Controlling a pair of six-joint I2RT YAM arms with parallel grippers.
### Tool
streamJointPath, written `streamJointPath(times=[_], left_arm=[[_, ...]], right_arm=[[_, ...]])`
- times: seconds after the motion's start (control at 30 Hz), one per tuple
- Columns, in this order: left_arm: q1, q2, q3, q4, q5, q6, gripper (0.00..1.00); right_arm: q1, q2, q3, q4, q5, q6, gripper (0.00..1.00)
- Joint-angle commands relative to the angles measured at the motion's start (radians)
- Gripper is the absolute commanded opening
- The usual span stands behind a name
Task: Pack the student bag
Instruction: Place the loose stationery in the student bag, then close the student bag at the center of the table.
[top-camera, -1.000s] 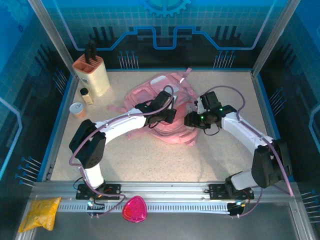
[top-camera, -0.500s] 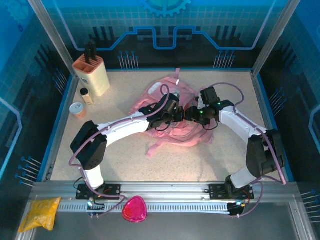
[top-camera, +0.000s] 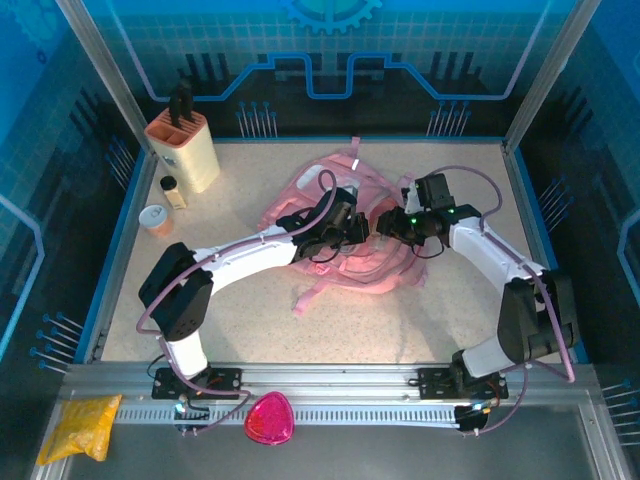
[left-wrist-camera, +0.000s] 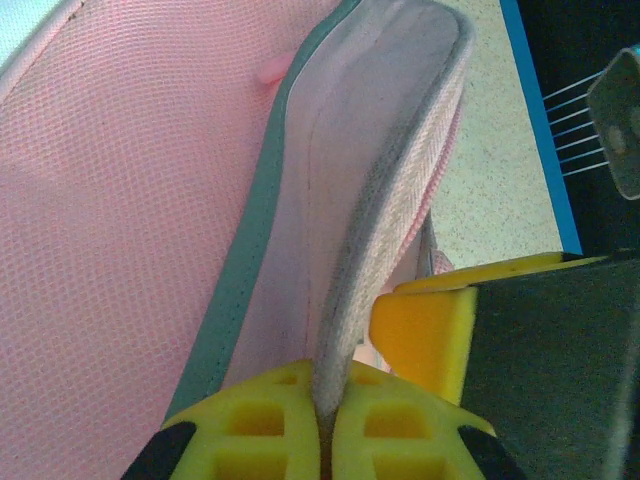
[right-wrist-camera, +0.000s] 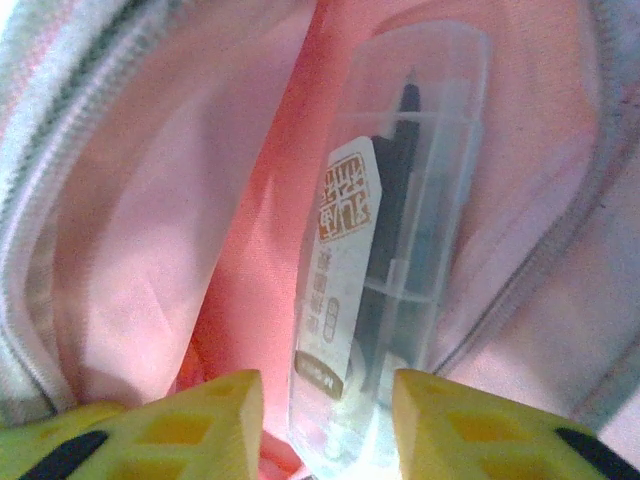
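Student bag (top-camera: 365, 268) lies mid-table, toward far side. Left gripper (left-wrist-camera: 328, 425) has jaws pinched together on bag's padded edge (left-wrist-camera: 370, 250). Right gripper (right-wrist-camera: 325, 410) at bag mouth, fingers apart astride near end of clear pen case (right-wrist-camera: 400, 200); grip unclear. Case long axis runs straight ahead into bag interior; right arm nearer.

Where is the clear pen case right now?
In the right wrist view, the clear pen case lies inside the open student bag. Its near end sits between the fingers of the right gripper, with pink lining on both sides.
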Motion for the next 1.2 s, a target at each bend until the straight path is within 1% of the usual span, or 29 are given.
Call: streamJointPath(times=[0.0,0.13,0.23,0.33,0.4,0.5,0.53,0.6,0.63,0.7,0.77,0.83,0.9,0.97,1.0,1.1,1.17], left_arm=[[-0.008,-0.033,-0.001,0.108,0.074,-0.044,0.0],[-0.008,-0.035,-0.003,0.113,0.07,-0.051,0.0],[-0.008,-0.043,-0.019,0.118,0.052,-0.055,0.0],[-0.005,-0.056,-0.031,0.104,0.031,-0.052,0.0],[-0.001,-0.059,-0.034,0.087,0.04,-0.048,0.0],[-0.002,-0.062,-0.038,0.083,0.061,-0.05,0.1],[-0.001,-0.065,-0.044,0.09,0.071,-0.056,0.14],[0.0,-0.086,-0.067,0.108,0.099,-0.062,0.31],[0.0,-0.101,-0.082,0.114,0.108,-0.067,0.36],[0.001,-0.141,-0.135,0.135,0.107,-0.091,0.43],[0.013,-0.183,-0.203,0.157,0.095,-0.124,0.49],[0.033,-0.226,-0.285,0.189,0.083,-0.179,0.52],[0.055,-0.262,-0.376,0.245,0.072,-0.235,0.55],[0.075,-0.277,-0.428,0.251,0.053,-0.291,0.58],[0.084,-0.281,-0.451,0.247,0.037,-0.324,0.58],[0.096,-0.273,-0.513,0.315,0.014,-0.387,0.58],[0.102,-0.243,-0.515,0.334,0.005,-0.406,0.57]], right_arm=[[0.007,0.062,0.029,0.017,-0.034,0.002,0.31],[0.051,0.104,0.071,0.05,-0.039,0.007,0.25],[0.056,0.127,0.057,0.174,-0.118,0.051,0.21],[0.056,0.114,0.052,0.188,-0.091,0.038,0.2],[0.04,0.083,0.033,0.171,-0.087,0.015,0.22],[0.015,0.016,-0.001,0.127,-0.074,-0.011,0.27],[0.014,-0.005,-0.007,0.104,-0.057,-0.026,0.28],[0.015,-0.064,-0.021,0.036,0.005,-0.062,0.34],[0.014,-0.089,-0.027,0.01,0.033,-0.075,0.36],[0.011,-0.147,-0.055,-0.032,0.086,-0.092,0.38],[0.013,-0.195,-0.086,-0.053,0.11,-0.097,0.4],[0.026,-0.239,-0.118,-0.073,0.132,-0.097,0.43],[0.078,-0.29,-0.149,-0.092,0.202,-0.1,0.44],[0.145,-0.33,-0.152,-0.114,0.302,-0.098,0.46],[0.179,-0.346,-0.184,-0.122,0.354,-0.092,0.49],[0.256,-0.366,-0.215,-0.11,0.403,-0.049,0.51],[0.316,-0.358,-0.229,-0.085,0.428,-0.017,0.53]])
